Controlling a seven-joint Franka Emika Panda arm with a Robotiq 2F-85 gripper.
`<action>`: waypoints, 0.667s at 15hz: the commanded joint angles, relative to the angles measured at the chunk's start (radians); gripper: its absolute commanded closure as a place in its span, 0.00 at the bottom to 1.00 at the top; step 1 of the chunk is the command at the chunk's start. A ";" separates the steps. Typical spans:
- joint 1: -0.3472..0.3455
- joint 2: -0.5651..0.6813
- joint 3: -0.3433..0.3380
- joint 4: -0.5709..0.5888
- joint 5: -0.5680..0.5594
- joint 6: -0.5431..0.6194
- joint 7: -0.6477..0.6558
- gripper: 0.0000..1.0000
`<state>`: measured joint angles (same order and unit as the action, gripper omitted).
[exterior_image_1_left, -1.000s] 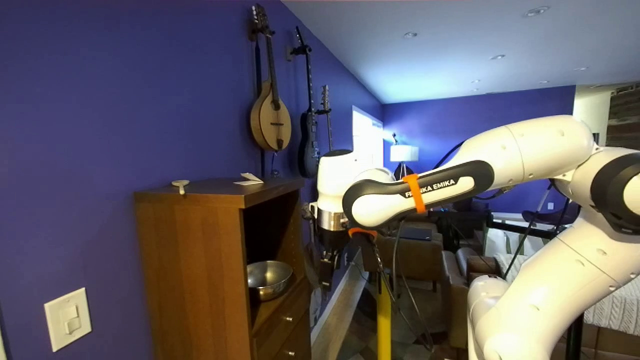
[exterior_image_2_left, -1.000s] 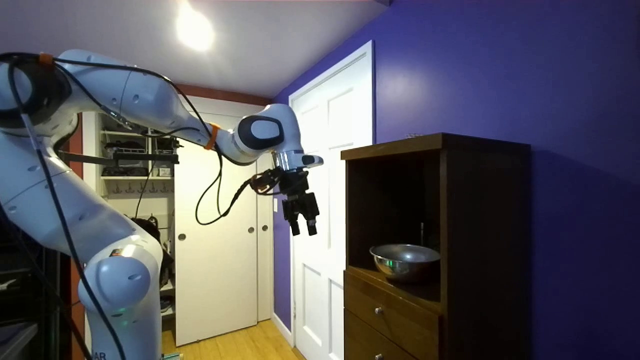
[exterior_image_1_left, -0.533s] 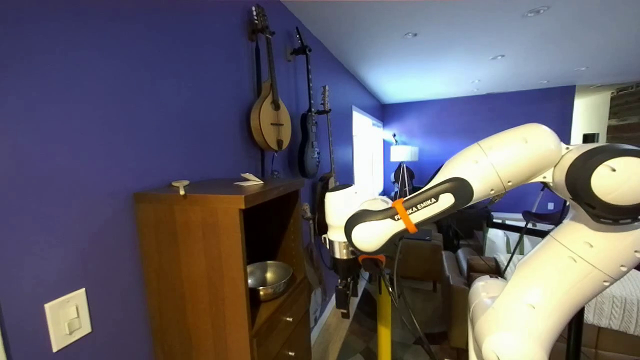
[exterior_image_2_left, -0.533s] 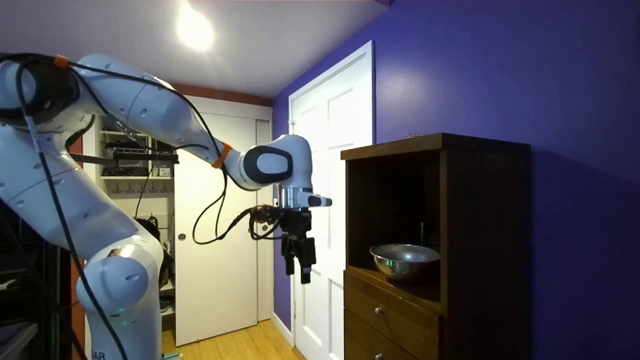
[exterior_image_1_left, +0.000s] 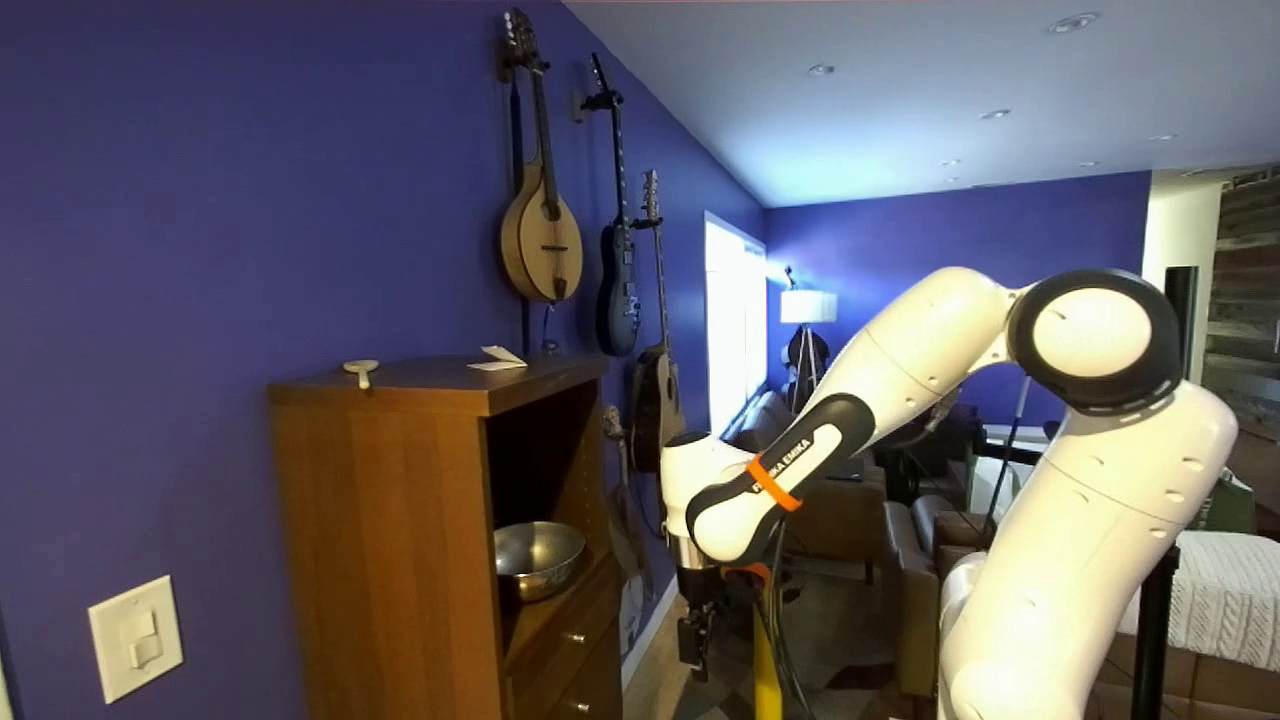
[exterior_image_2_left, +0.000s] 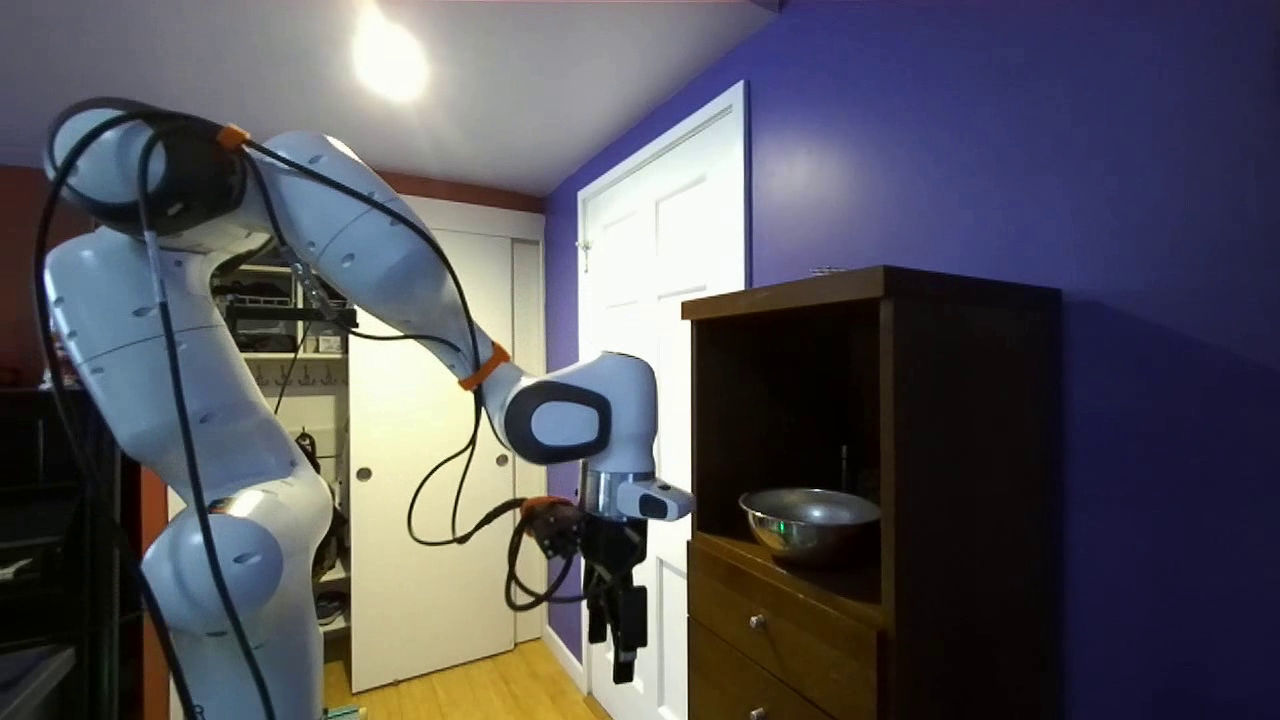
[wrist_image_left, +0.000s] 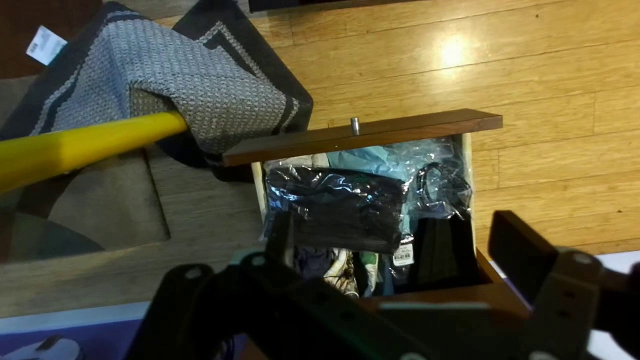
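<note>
My gripper (wrist_image_left: 400, 242) is open and empty, its two black fingers wide apart in the wrist view. It points down in both exterior views (exterior_image_1_left: 694, 655) (exterior_image_2_left: 612, 650), beside the brown wooden cabinet (exterior_image_2_left: 970, 480) and touching nothing. Well below it, the wrist view shows a pulled-out drawer with a brown front (wrist_image_left: 400, 127) and a small metal knob (wrist_image_left: 355, 126). In the drawer lie a black item in clear plastic (wrist_image_left: 345, 205), a clear bag with a black loop (wrist_image_left: 432, 185) and folded cloth. A metal bowl (exterior_image_2_left: 810, 525) sits in the cabinet's open compartment.
A yellow pole (wrist_image_left: 100, 142) and a crumpled grey mat (wrist_image_left: 200, 95) are by the drawer. Closed drawers with knobs (exterior_image_2_left: 757, 622) are under the bowl. Small white items (exterior_image_1_left: 498, 358) lie on the cabinet top. A white door (exterior_image_2_left: 665, 400) stands behind. Guitars (exterior_image_1_left: 655, 400) hang on the wall.
The gripper has moved down from above bowl height to below it, and slightly to the right in the first exterior view. The elbow has swung toward the cabinet. Bowl and cabinet have not moved.
</note>
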<state>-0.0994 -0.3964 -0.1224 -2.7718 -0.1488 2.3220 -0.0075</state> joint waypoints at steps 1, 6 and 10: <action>-0.025 0.157 -0.034 0.000 0.017 0.142 -0.059 0.00; -0.025 0.346 -0.058 0.000 0.022 0.253 -0.185 0.00; -0.029 0.349 -0.044 0.005 0.004 0.237 -0.153 0.00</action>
<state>-0.1172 -0.0464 -0.1779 -2.7678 -0.1460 2.5603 -0.1603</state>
